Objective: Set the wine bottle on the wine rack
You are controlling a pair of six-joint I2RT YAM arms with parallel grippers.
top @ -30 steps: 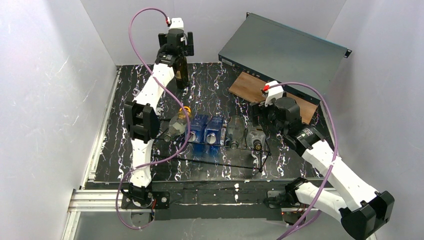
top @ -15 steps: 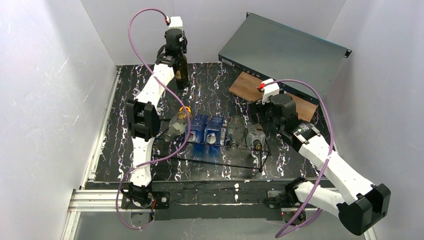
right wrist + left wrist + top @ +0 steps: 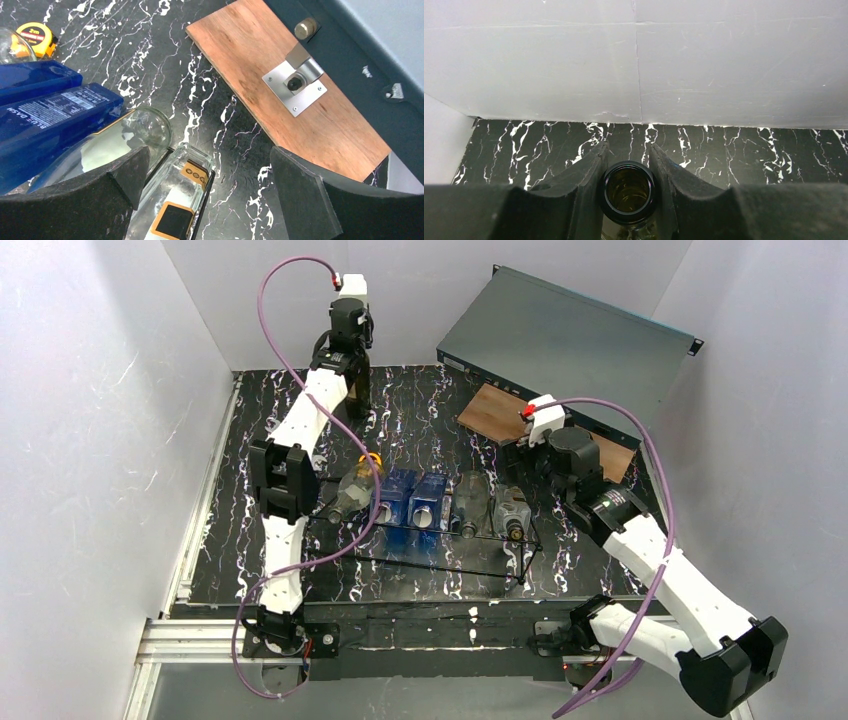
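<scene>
A dark wine bottle (image 3: 361,390) stands upright at the back of the black marbled table. My left gripper (image 3: 352,348) is shut on its neck. In the left wrist view both fingers (image 3: 589,175) press the sides of the bottle's open mouth (image 3: 629,192). The wine rack (image 3: 440,568), a low black wire frame, sits mid-table with several bottles lying across it. My right gripper (image 3: 535,462) hovers open over the rack's right end. Its pads (image 3: 300,185) stand wide apart over a square clear bottle (image 3: 175,200) and hold nothing.
On the rack lie two blue bottles (image 3: 415,498) and clear ones (image 3: 470,502). A yellow tape measure (image 3: 372,458) lies behind them. A wooden board with a metal latch (image 3: 295,82) and a dark flat case (image 3: 560,340) sit at the back right. White walls close in the table.
My left gripper has closed on the wine bottle's neck. My right gripper has barely moved near the rack's right end, still open.
</scene>
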